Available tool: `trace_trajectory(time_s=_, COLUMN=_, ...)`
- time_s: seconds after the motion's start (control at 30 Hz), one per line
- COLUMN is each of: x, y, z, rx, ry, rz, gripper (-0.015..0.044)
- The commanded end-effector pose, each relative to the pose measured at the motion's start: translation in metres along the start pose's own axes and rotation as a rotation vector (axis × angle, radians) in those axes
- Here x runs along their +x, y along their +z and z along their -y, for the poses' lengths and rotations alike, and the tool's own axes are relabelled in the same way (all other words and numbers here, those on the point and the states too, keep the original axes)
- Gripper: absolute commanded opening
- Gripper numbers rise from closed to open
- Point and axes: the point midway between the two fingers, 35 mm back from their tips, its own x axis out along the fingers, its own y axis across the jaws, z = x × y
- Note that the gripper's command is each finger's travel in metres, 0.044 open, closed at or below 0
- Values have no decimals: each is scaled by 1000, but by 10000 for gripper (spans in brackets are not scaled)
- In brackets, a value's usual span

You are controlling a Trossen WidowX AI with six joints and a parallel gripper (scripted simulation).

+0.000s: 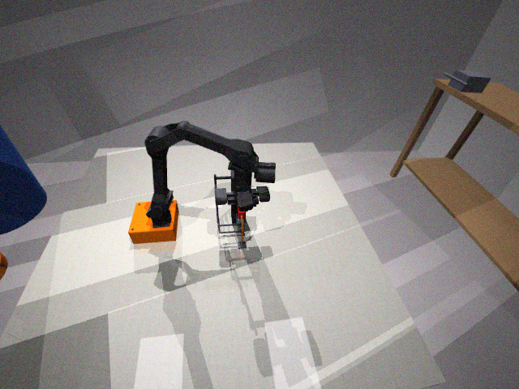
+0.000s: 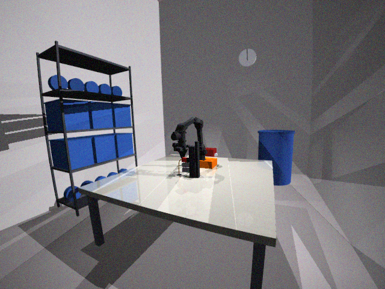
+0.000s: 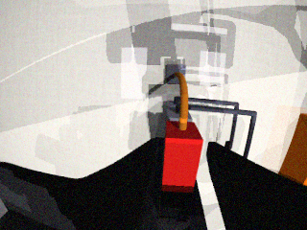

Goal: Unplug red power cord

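The red plug (image 1: 241, 214) (image 2: 184, 159) (image 3: 182, 160) sits at the black power strip (image 2: 194, 164) (image 1: 233, 215); how deep its prongs sit is hidden. Its orange-brown cord (image 3: 184, 98) (image 1: 242, 231) (image 2: 178, 168) bends down from the plug's outer end to a small dark piece on the table. My gripper (image 3: 182, 146) (image 1: 245, 207) (image 2: 182, 155) points down over the plug, part open. Its fingers stand on either side of the plug in the wrist view. A gap shows at the right finger; the left finger is very near the plug, and contact is unclear.
A thin dark wire frame (image 1: 216, 209) (image 3: 251, 134) stands beside the strip on the arm-base side. The orange base block (image 1: 152, 234) (image 2: 208, 162) (image 3: 297, 153) is beyond it. Grey blocks (image 2: 185, 168) sit below the plug. A blue bin (image 2: 277, 155) stands beyond the table.
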Motion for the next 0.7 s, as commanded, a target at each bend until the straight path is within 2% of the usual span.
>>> trace_trajectory(time_s=0.0, x=-1, y=-7, z=1, rx=4, ry=3, rz=-3, gripper=160)
trace_trajectory(time_s=0.5, x=11, y=-7, z=1, rx=4, ry=3, rz=-3, gripper=160)
trace_trajectory(time_s=0.63, x=9, y=-7, z=1, rx=0, ry=2, rz=-1, gripper=55)
trace_trajectory(time_s=0.67, x=9, y=-7, z=1, rx=0, ry=2, rz=-1, gripper=48)
